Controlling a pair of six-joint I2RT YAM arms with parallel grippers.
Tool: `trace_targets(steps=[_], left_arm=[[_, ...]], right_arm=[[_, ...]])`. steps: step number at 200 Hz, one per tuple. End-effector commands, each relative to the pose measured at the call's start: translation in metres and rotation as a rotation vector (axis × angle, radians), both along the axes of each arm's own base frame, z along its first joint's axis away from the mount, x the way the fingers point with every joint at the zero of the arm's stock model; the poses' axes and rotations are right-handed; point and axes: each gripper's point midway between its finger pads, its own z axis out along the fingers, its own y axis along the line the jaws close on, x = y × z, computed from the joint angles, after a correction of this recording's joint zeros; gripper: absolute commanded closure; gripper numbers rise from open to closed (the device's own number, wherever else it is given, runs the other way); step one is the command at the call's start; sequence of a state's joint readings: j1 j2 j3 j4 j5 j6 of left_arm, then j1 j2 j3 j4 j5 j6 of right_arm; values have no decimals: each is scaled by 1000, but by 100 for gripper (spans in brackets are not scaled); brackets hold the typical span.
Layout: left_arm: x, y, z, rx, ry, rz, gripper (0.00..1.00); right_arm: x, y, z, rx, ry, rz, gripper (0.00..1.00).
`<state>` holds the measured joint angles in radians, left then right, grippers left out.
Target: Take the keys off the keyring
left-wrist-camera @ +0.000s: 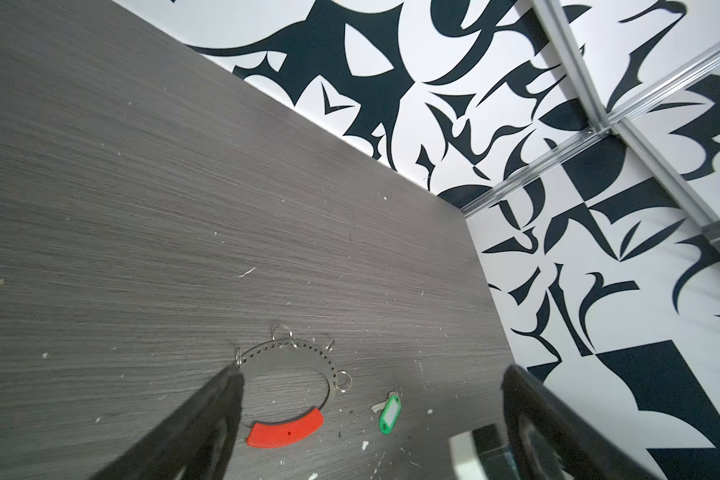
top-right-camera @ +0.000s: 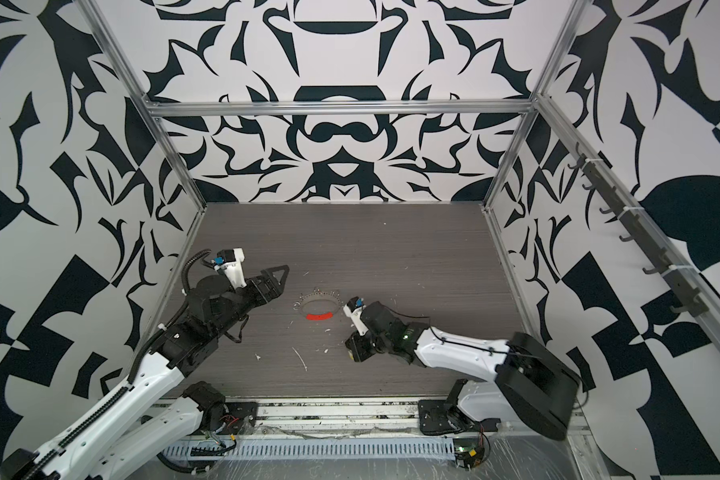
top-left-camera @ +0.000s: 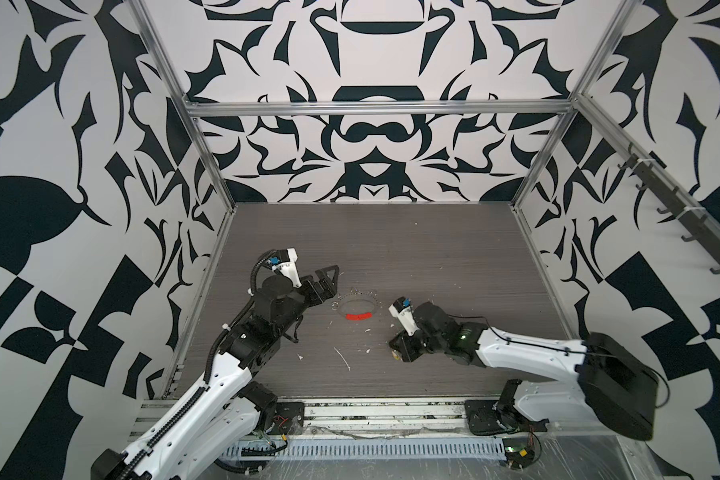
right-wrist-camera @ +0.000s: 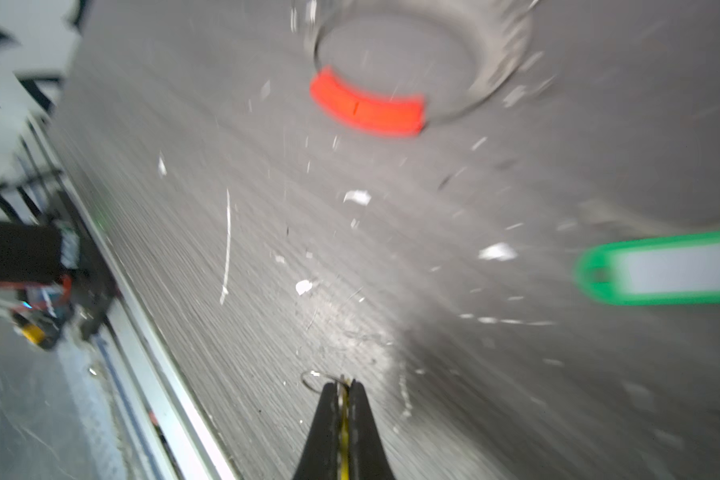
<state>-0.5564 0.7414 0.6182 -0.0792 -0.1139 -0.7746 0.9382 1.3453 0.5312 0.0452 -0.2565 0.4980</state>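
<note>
Right gripper (right-wrist-camera: 344, 387) low, tight on a probably yellow-tagged key (right-wrist-camera: 344, 430); left gripper (top-left-camera: 328, 286) level, wide apart near the keyring (left-wrist-camera: 285, 429).

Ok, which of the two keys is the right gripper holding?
The yellow-tagged key: its yellow shows pinched in the right gripper, jaws shut on it. The green-tagged key lies loose on the table, apart from the keyring.

a red sleeve (left-wrist-camera: 285, 432) brightens the grey, hole-dotted keyring (left-wrist-camera: 304, 348) on a dark grey, fine-grained table (left-wrist-camera: 142, 208) flecked with white paint (right-wrist-camera: 357, 197), near a silvery key (left-wrist-camera: 376, 407) with a green tag (left-wrist-camera: 390, 414) windowed in white. a sliver of yellow tag (right-wrist-camera: 344, 449) shows between the black fingers (right-wrist-camera: 323, 432) of the right gripper (right-wrist-camera: 344, 384). the left arm (top-left-camera: 208, 395) and right arm (top-left-camera: 528, 353) are white and black before walls (top-left-camera: 371, 54) of bold black-and-white swirling shapes.
</note>
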Motion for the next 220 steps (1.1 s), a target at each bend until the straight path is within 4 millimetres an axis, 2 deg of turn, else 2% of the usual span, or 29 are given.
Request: trace_targets(steps=[1, 28, 44, 52, 58, 67, 80, 103, 128, 133, 156, 169, 182, 220], left_arm=[[-7, 3, -3, -1, 5, -5, 1], [-13, 7, 0, -19, -30, -7, 0], [-14, 9, 1, -23, -41, 2, 1], [-15, 9, 1, -23, -44, 0, 1], [-15, 10, 1, -24, -44, 0, 1], [-15, 10, 1, -23, -44, 0, 0], [-14, 10, 1, -20, -42, 8, 1], [-7, 22, -4, 25, -27, 81, 1], [6, 30, -7, 93, -35, 148, 1], [10, 31, -5, 97, -44, 164, 1], [28, 44, 4, 128, -102, 278, 1], [39, 55, 11, 188, -170, 351, 1], [50, 74, 7, 237, -179, 447, 1], [87, 122, -23, 337, -74, 550, 1]], right_arm=[[4, 40, 17, 118, -33, 60, 100], [14, 43, 0, 79, -36, 33, 98], [20, 37, -2, 51, -64, 2, 67], [23, 33, 0, 41, -81, -15, 55], [24, 31, 3, 34, -95, -24, 26], [27, 26, 10, 33, -122, -38, 11], [32, 20, 24, 39, -173, -63, 7], [44, 0, 60, 59, -304, -145, 7], [55, -32, 102, 74, -455, -265, 6], [61, -44, 111, 60, -495, -319, 6], [69, -79, 137, 27, -603, -447, 1], [71, -90, 144, 11, -628, -484, 1], [71, -97, 147, -10, -640, -499, 1], [76, -106, 144, -42, -635, -568, 1]])
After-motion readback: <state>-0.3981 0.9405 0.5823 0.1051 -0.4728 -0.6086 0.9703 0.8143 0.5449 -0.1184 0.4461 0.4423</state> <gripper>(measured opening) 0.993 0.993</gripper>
